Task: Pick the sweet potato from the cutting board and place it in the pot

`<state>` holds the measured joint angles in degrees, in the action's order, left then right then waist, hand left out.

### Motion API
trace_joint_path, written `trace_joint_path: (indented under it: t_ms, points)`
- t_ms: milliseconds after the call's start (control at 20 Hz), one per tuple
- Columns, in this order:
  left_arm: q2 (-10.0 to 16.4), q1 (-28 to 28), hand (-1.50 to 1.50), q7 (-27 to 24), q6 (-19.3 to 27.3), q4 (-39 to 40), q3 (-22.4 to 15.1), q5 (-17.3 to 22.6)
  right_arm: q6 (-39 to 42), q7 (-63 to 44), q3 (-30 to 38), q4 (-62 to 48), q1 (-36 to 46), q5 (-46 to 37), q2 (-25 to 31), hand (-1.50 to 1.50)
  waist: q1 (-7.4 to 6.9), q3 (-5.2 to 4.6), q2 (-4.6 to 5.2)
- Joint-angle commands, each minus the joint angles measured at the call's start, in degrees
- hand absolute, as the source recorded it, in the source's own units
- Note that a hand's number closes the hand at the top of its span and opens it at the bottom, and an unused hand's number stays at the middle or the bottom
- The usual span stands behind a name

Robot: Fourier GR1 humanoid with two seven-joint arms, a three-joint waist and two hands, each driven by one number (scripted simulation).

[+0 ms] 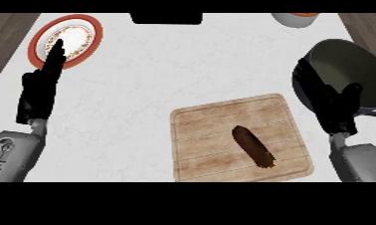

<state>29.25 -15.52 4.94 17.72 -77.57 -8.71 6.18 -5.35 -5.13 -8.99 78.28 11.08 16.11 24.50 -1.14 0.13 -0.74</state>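
The sweet potato (254, 146) lies on the cutting board (213, 124) by the counter's (183, 55) front edge. Step 1, the grab, is not done. The right hand (328, 100), fingers apart and empty, is just beside the pot (345, 62). I think it must go left and down. The left hand (43, 87) rests open.

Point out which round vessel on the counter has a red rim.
The plate at far left, partly covered in view by the left hand. The pot at right is dark grey; the small bowl at the top edge is pale.
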Motion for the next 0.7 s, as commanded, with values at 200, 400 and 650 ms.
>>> trace_joint_path:
  t_ms: [200, 400, 650]
  points:
    - [-6.5, -5.7, 0.0, -3.3, -2.2, -5.3, -0.9, 4.5, 26.1, -1.1, -17.2, 9.5, 17.8, 1.6, -1.1, 1.5, -8.85, -0.69, 0.93]
    - [-11.2, -7.2, 0.0, -2.5, -2.1, -6.0, -1.0, 8.0, 33.5, 7.9, -19.2, 12.5, 29.0, -11.8, 9.9, -1.5, -6.16, -0.4, 1.18]
    - [-11.6, -6.2, 0.0, -4.6, -2.8, -6.8, 0.5, 9.7, 47.5, 26.0, -23.2, 13.5, 32.9, -14.2, 13.7, -1.5, -4.74, 0.03, 2.01]
